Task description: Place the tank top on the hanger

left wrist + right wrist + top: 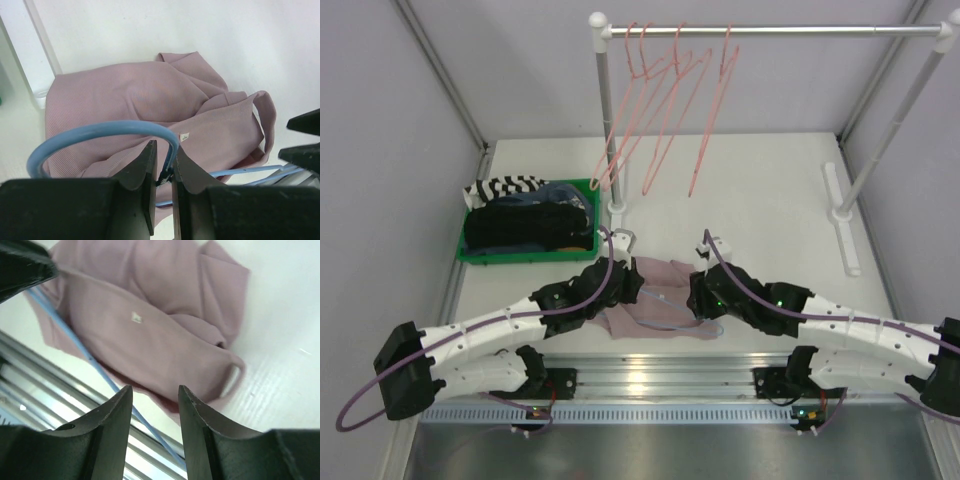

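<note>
Your left jaws are pinched narrow on the twisted neck of the hanger (100,130), its blue hook arching over them. Your right jaws stand apart, holding nothing, just above the tank top (150,325). It lies crumpled on the white surface (770,200), lower centre of the top view, between both arms.

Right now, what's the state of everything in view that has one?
tank top: crumpled on the table, not hung.
hanger: down by the tank top, gripped at the hook's base.
left gripper: fingers shut on the hanger.
right gripper: fingers open, empty, over the tank top.
pink hangers: hanging on the rail.
green bin: full of clothes.
</note>
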Controlling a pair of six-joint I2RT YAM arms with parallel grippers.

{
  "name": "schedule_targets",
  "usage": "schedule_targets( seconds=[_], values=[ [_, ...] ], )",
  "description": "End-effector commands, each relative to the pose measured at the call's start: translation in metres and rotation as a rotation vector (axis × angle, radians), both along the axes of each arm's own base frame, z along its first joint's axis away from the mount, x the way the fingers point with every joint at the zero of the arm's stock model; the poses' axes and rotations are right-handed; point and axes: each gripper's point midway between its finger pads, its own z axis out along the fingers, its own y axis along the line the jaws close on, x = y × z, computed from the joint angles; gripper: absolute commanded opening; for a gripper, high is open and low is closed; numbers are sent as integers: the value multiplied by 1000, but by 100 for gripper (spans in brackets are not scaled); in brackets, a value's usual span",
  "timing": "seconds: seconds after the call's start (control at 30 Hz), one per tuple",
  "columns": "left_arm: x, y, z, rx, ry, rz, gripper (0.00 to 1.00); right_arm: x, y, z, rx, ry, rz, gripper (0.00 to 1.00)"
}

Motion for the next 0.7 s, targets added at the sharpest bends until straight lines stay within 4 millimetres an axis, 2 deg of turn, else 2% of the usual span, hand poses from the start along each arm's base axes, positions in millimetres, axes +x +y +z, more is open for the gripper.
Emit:
schedule_targets(
  seconds=[0.0, 0.1, 0.3, 0.43, 0.67],
  values=[
    [3, -2, 7, -34, -25, 11, 0, 16, -42, 7, -68, -12, -224, 42],
    [4, -1, 7, -32, -26, 17, 0, 19, -57, -6, -91, 21, -284, 40],
    [5, -1, 8, -29, -30, 23, 0, 30, -69, -17, -74, 62, -333, 38],
    [7, 0, 8, -15, -31, 34, 0, 33, -69, -28, -107, 77, -330, 34],
    [10, 2, 10, -14, -38, 51, 0, 33, -64, -46, -113, 114, -311, 34]
  ],
)
